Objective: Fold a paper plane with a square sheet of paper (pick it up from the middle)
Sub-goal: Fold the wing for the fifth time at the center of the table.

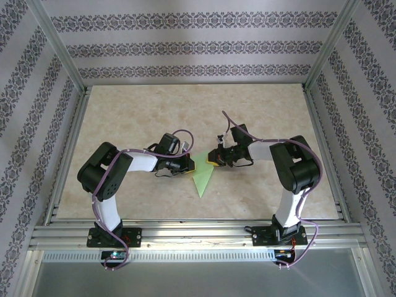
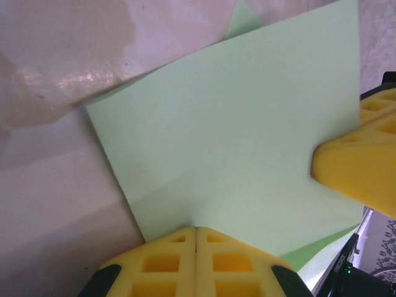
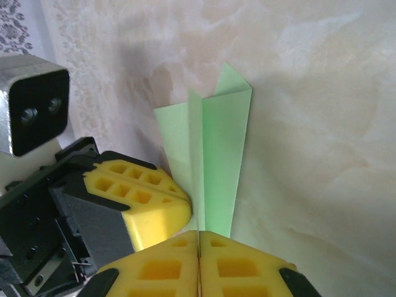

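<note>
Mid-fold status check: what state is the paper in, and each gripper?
paper plane: folded to a narrow pointed shape with a centre crease, pinched at its wide end from both sides.
left gripper: shut on the paper plane.
right gripper: shut on the paper plane.

Top view: pale green pointed paper plane point(image 1: 203, 177) mid-frame on the beige marbled table point(image 1: 124, 117), tip toward bottom; left gripper point(image 1: 189, 164) on its upper-left edge, right gripper point(image 1: 215, 159) on upper-right, facing each other across the wide end. Both pinch the paper between closed pads.
</note>
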### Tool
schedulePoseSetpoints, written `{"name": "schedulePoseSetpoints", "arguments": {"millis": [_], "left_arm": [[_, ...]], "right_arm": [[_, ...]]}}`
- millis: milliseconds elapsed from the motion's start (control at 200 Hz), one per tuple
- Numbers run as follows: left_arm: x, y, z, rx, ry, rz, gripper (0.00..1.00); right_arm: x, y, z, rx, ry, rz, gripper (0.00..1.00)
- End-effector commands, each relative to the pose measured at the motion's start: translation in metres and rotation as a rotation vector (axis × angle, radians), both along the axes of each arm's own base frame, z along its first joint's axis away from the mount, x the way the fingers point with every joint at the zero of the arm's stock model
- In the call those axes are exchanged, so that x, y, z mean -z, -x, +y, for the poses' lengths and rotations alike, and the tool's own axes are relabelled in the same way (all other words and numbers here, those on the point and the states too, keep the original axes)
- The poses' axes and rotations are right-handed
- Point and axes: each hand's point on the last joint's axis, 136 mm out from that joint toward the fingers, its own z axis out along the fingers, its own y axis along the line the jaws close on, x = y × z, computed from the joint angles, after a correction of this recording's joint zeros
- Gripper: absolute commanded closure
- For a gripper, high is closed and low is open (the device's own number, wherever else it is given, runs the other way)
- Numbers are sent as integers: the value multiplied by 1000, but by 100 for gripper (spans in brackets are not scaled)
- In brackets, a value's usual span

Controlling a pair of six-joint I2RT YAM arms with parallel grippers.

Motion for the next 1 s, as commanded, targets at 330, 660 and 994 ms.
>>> {"name": "schedulePoseSetpoints", "arguments": {"millis": [330,660,994], "left_arm": [[-65,-4,0,-34,24,-183,67],[-68,49,-11,209,-285,-455,59],[-46,78,-38,399,-553,-629,56]], "right_arm": [[-19,-3,-31,312,106,7,100],[-14,5,-43,580,111,73,100],[-24,5,-42,632,93,57,100]]}}
